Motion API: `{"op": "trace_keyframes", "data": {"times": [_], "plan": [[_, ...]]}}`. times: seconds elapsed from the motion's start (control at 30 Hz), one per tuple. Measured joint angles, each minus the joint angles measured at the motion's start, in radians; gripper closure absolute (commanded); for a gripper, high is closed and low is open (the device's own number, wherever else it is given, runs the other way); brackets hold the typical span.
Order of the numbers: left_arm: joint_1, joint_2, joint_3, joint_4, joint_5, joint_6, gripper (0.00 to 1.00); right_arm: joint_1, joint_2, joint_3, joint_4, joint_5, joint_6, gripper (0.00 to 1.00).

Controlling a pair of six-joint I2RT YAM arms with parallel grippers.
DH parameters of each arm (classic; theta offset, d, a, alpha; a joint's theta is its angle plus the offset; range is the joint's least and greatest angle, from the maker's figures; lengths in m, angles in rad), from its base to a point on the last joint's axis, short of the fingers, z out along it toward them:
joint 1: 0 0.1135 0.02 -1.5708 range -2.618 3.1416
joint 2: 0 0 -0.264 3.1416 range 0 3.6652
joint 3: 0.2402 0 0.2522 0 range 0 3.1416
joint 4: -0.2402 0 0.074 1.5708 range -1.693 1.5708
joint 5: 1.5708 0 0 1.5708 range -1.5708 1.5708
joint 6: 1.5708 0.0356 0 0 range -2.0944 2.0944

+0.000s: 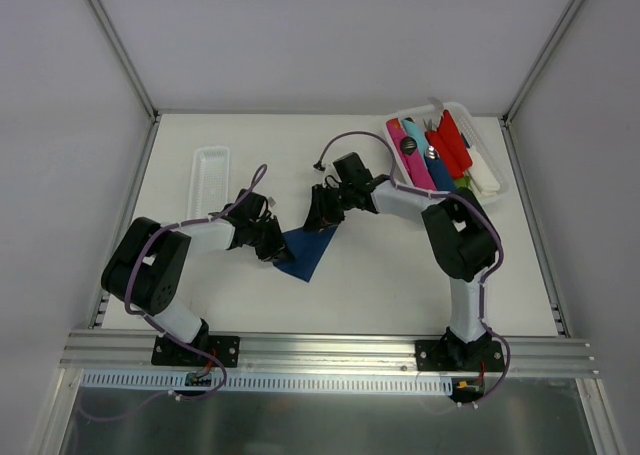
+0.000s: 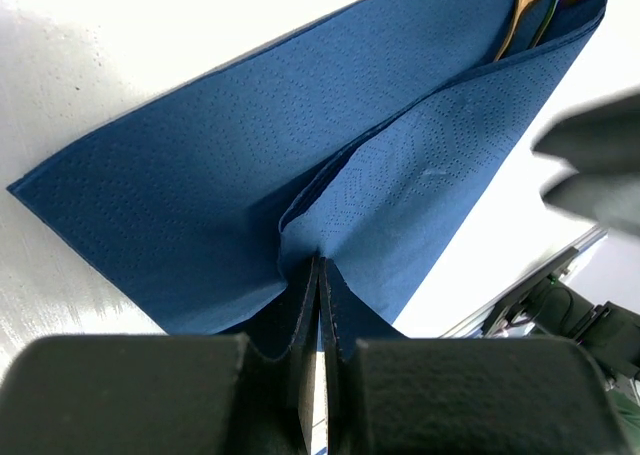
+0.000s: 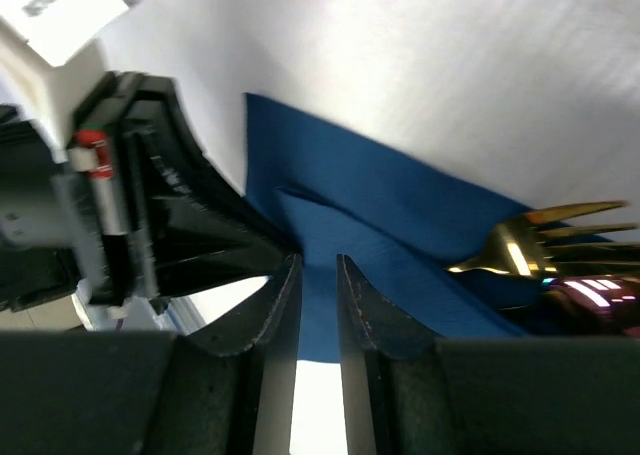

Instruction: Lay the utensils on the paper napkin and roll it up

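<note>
Left end effector (image 2: 318, 275): jaws pressed together, pinching a raised fold of the paper napkin (image 2: 200, 175) at their tips.
Right end effector (image 3: 318, 270): jaws a little apart with a narrow gap between them. The blue sheet shows through the gap, but nothing looks clamped. It hangs close over the napkin's far corner, tips pointing at the left one.
Paper napkin: dark navy, on the tabletop (image 1: 400, 265) between the two arms, near the middle. One part lies flat. A second layer is folded over it and lifted along a crease that runs from the left fingers toward the far corner.
Utensils (image 2: 540, 0): shiny golden to copper pieces tucked under the folded layer at the far end of the napkin, with only their ends sticking out.
Fork (image 3: 540, 240): golden tines clear of the fold, lying on the blue sheet. A reddish shiny piece sits just beside it, its shape too blurred to name.
White tray (image 1: 208, 170): narrow, lying lengthwise at the far left of the tabletop, well apart from the napkin.
Clear bin (image 1: 476, 125): at the far right corner, holding pink, red, blue and white plastic items (image 1: 440, 150) packed side by side.
Arms: both reach inward from their bases at the near edge, and their wrists meet over the napkin.
</note>
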Motion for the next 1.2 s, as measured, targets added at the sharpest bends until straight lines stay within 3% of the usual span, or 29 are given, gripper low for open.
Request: {"op": "trace_keyframes", "data": {"times": [0.3, 0.67, 0.8, 1.2], "plan": [[0.013, 0.001, 0.001, -0.009, 0.010, 0.015, 1.00, 0.024, -0.016, -0.003, -0.005, -0.050, 0.001, 0.78], [0.015, 0.003, 0.006, -0.016, 0.009, 0.016, 1.00, 0.023, 0.110, -0.010, 0.014, -0.091, 0.077, 0.81], [0.019, -0.002, 0.004, -0.015, 0.006, 0.016, 0.94, 0.024, 0.114, 0.000, 0.002, -0.081, 0.077, 0.82], [0.019, -0.228, -0.047, 0.032, -0.037, 0.033, 0.89, 0.028, 0.135, 0.047, -0.053, -0.071, 0.069, 0.83]]}}
